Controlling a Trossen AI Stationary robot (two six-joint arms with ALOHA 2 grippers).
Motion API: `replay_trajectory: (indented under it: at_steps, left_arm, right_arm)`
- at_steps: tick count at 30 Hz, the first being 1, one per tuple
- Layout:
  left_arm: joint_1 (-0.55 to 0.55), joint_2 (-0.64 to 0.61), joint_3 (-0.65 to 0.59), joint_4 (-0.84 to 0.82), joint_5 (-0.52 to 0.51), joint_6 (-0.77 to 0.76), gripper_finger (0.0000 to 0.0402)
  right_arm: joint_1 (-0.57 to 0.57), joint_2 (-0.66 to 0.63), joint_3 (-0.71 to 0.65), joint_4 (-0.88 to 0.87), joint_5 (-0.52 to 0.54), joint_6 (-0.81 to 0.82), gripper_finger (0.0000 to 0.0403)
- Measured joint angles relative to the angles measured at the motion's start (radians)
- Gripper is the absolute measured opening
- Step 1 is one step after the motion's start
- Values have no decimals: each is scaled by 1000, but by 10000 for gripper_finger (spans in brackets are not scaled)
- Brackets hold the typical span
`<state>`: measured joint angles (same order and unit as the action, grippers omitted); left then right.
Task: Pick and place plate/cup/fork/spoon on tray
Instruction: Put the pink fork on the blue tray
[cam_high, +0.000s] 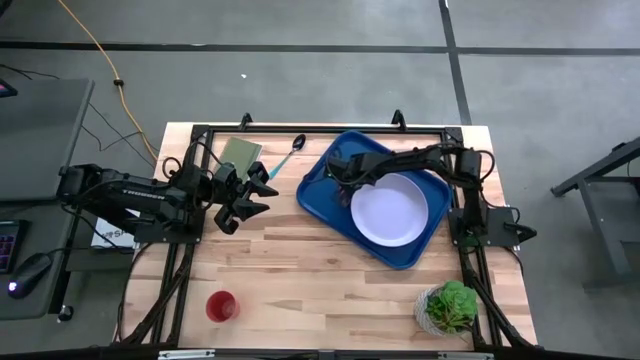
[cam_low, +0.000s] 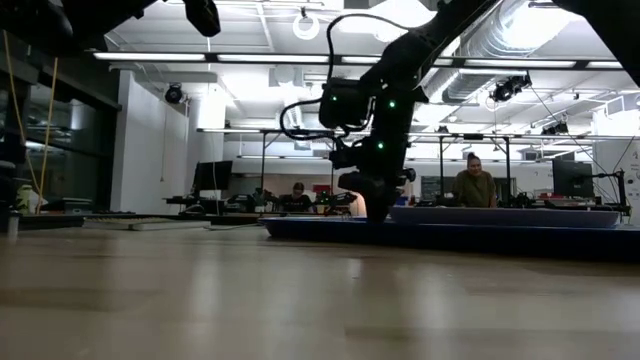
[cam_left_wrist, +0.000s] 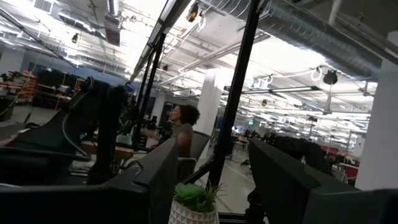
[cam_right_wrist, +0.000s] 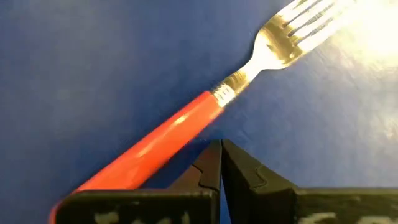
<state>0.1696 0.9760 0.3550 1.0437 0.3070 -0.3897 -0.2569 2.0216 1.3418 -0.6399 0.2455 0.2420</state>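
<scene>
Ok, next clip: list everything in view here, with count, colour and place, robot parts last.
tray: one, blue, far right part of the table, set askew
plate: one, pale lavender-white, on the tray
fork: one, silver tines and red handle, lying on the tray by the right gripper
spoon: one, teal handle, on the table left of the tray
green rectangle: one, olive, far edge beside the spoon
cup: one, red, near left part of the table
potted plant: one, green, near right corner
left gripper: open, empty, left of the tray
right gripper: shut, empty, over the tray beside the fork
</scene>
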Motion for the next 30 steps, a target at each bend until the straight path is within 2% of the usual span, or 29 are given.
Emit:
replay_trajectory:
  at_steps: [14,30]
  left_arm:
    - [0,0,0,0,1,-1,179]
    - [0,0,0,0,1,-3,179]
  right_arm:
    - [64,1,44,-104,-24,47,0]
    - [134,1,44,-67,-70,97,0]
